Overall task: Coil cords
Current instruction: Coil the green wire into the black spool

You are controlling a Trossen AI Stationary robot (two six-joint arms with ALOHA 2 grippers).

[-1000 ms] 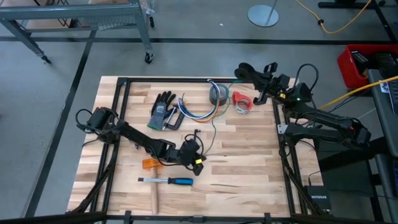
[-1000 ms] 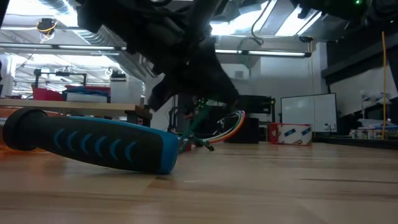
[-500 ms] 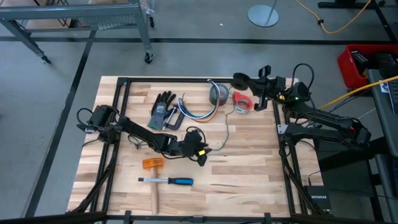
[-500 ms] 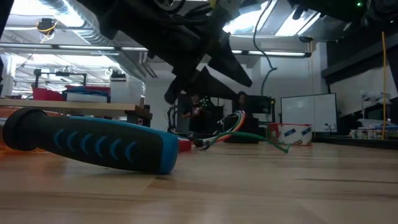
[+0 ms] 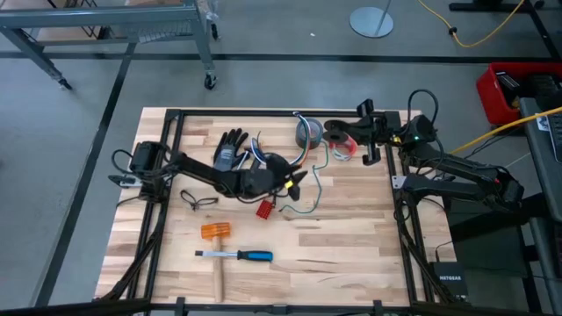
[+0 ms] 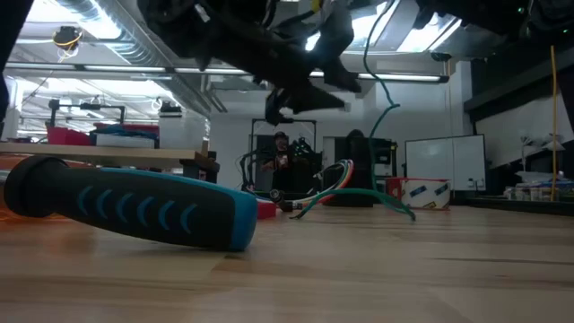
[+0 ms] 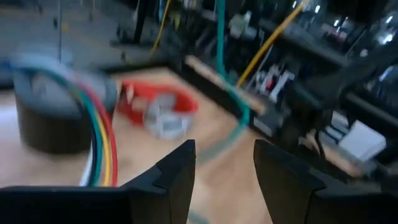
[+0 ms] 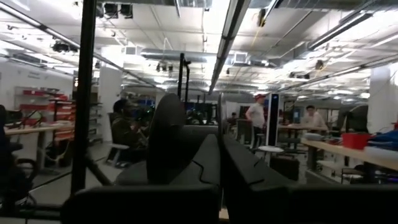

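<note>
The wooden table [image 5: 351,254] is carrying everything here. The left arm is reaching in from the left edge toward the middle, and the left gripper [image 5: 301,180] is hanging above the boards with its fingers [image 7: 177,168] spread apart, holding nothing. The right gripper [image 5: 338,132] is hovering over the back right of the table, fingers [image 8: 186,155] pressed together, and I cannot tell whether anything is caught between them.

The cords [image 5: 283,161] are lying at the back centre: the bundle of blue, orange, white and green strands is running roughly left to right, bowing toward the front, from the black glove [image 5: 228,151] across to the grey tape roll [image 5: 308,133]. One green strand [image 5: 313,189] is trailing off toward the front, looping just beside the left gripper. In the low view that green strand [image 6: 381,135] is rising up and curving back down to the boards.

A thin black cord [image 5: 198,200] is lying looped near the left arm. The red tape ring [image 5: 342,149] is sitting beside the grey roll, under the right gripper. A small red piece [image 5: 264,209] is lying in front of the left gripper. Toward the front, the orange-headed mallet [image 5: 215,231] and the blue-handled screwdriver [image 5: 241,255] are lying well apart from the cords.
</note>
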